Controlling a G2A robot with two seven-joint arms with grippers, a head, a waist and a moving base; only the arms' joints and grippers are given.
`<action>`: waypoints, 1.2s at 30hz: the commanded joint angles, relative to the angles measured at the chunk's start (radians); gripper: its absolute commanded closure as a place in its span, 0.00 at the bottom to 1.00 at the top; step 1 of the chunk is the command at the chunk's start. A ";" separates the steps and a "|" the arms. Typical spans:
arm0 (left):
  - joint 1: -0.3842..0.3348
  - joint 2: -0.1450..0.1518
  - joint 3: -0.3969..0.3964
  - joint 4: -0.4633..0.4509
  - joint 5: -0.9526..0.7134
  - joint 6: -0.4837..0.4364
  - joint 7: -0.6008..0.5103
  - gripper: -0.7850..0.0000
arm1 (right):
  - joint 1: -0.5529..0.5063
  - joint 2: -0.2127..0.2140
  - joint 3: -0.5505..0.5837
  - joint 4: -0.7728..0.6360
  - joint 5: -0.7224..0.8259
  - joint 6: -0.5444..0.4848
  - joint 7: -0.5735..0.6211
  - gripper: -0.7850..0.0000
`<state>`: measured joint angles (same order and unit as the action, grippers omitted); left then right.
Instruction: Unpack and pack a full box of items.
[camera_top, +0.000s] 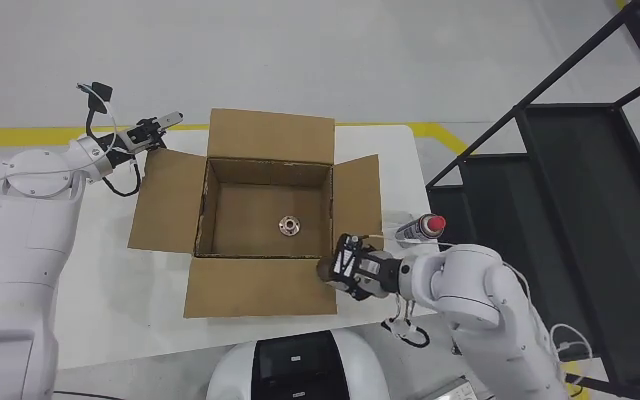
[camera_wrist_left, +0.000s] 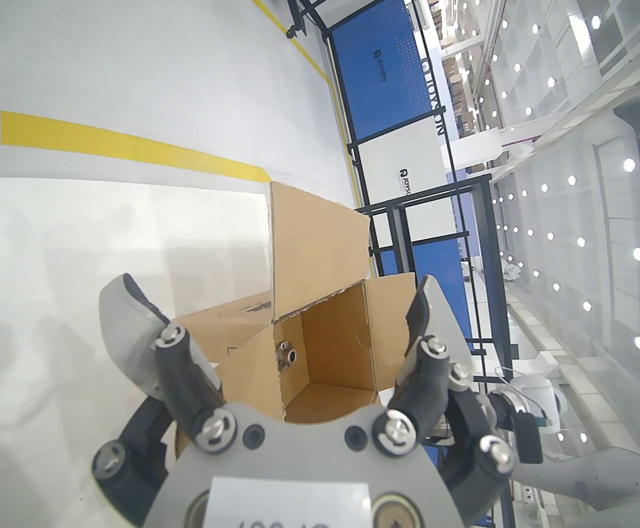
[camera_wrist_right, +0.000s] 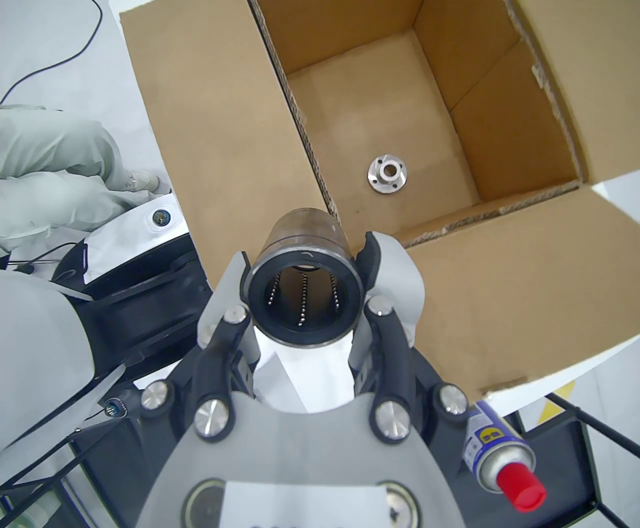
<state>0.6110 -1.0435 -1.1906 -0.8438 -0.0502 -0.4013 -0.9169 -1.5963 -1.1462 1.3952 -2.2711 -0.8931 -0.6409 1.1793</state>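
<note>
White, smooth table (camera_top: 110, 300) carries 1 brown corrugated cardboard box (camera_top: 270, 135), rectangular, with all 4 flaps folded outward and its torn edges showing the fluted core. Just beside the box's right flap lies 1 spray can (camera_top: 420, 228) on its side, a slim cylinder with a blue and yellow label and a glossy red cap. 1 dark metal cylinder (camera_wrist_right: 305, 280), short and hollow with a black end ring and rows of small steel balls lining its bore, sits clamped between the 2 fingers of the right gripper (camera_wrist_right: 308, 255), which press on its opposite sides. That gripper is held at the box's near right corner, pointing in toward the box, the cylinder above the edge where the near flap meets the wall. On the box floor, near its middle, rests 1 small silver metal flange (camera_top: 288, 226), a round disc with a raised hub and bolt holes. The left gripper (camera_top: 165, 122) is held at the table's far left, beyond the left flap, aimed toward the box with its 2 fingers spread wide.
</note>
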 joint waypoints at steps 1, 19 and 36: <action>0.000 0.000 0.000 0.000 -0.001 0.000 0.000 0.00 | -0.043 0.017 0.041 0.008 0.014 -0.028 -0.028 1.00; 0.000 0.000 0.000 0.000 -0.001 0.000 0.000 0.00 | -0.251 0.103 0.243 0.134 -0.011 -0.084 -0.147 1.00; 0.000 0.000 0.000 0.000 -0.001 0.000 0.000 0.00 | -0.081 0.100 0.097 0.474 -0.181 0.073 -0.280 1.00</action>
<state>0.6110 -1.0435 -1.1906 -0.8438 -0.0502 -0.4013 -0.9169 -1.6871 -1.0458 1.4982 -1.8105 -1.0685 -0.5780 0.8974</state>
